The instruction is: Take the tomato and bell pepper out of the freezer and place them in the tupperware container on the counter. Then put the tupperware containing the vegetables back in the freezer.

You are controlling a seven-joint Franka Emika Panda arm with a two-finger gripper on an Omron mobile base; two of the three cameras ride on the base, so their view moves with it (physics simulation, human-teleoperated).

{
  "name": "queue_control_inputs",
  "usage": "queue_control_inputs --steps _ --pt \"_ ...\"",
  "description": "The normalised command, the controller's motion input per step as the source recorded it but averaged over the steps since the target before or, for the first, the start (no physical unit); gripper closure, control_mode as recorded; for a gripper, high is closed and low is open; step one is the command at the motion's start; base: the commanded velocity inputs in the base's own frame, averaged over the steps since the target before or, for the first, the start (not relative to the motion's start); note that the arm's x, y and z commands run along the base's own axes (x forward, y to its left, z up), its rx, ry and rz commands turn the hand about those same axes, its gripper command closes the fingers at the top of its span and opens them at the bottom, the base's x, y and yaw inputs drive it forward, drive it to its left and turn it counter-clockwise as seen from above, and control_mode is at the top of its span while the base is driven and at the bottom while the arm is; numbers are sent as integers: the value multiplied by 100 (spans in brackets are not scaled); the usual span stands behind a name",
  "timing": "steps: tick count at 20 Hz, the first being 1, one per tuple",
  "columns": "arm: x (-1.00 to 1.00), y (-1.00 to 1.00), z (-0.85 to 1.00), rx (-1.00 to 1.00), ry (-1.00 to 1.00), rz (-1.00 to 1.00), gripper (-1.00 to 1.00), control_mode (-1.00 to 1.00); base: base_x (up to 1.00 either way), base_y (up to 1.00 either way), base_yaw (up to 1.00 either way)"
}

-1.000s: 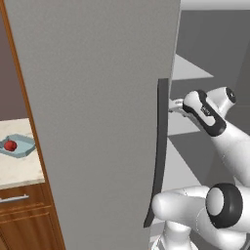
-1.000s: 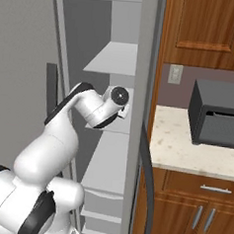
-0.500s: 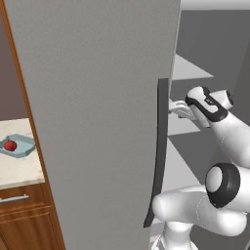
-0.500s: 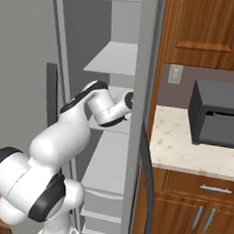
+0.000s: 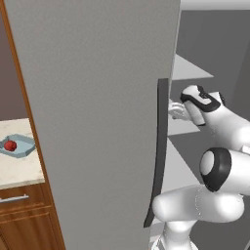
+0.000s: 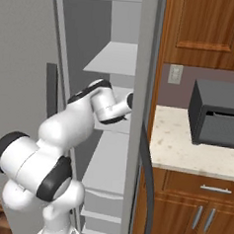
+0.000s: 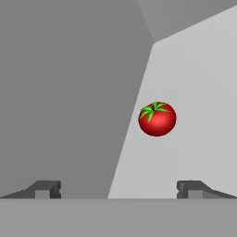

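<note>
Jaws: gripper (image 7: 118, 187) spread to full width, nothing between the tips, nothing held; in the left base view the gripper (image 5: 175, 110) sits inside the freezer, just past the door handle (image 5: 158, 146)
Shelf: pale grey freezer shelf (image 7: 185, 152) runs ahead of the jaws; bare apart from one item
Tomato: red piece with a green top (image 7: 157, 119), taken to be the tomato; it rests on the shelf, ahead of the jaws and nearer the right tip, not touching either one
Freezer: door (image 5: 97, 122) swung open; arm reaching into the compartment at mid-height
Tupperware container: light blue-grey tray (image 5: 25, 149) on the tabletop (image 5: 19, 171), on the far side of the open door, well apart from the gripper
Bell pepper: likely the red piece (image 5: 10, 145) lying inside the tray, so that part appears done
Step in hand: judged to be the approach to the tomato, second vegetable of the two
Next move calls for: advancing along the shelf and shifting toward the right tip so the tomato sits centred between the jaws, then closing
Risk: a round piece may roll toward the back wall if nudged off-centre
</note>
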Motion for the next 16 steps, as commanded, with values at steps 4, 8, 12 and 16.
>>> queue_control_inputs --steps 4,8,12,16 --pt "28 17 -18 0 0 3 -100 -100 0 0 0" --pt "24 16 -17 0 0 2 -100 -100 0 0 0" --pt "22 17 -16 0 0 2 -100 -100 0 0 0" --pt "23 12 -13 0 0 2 -100 -100 0 0 0"
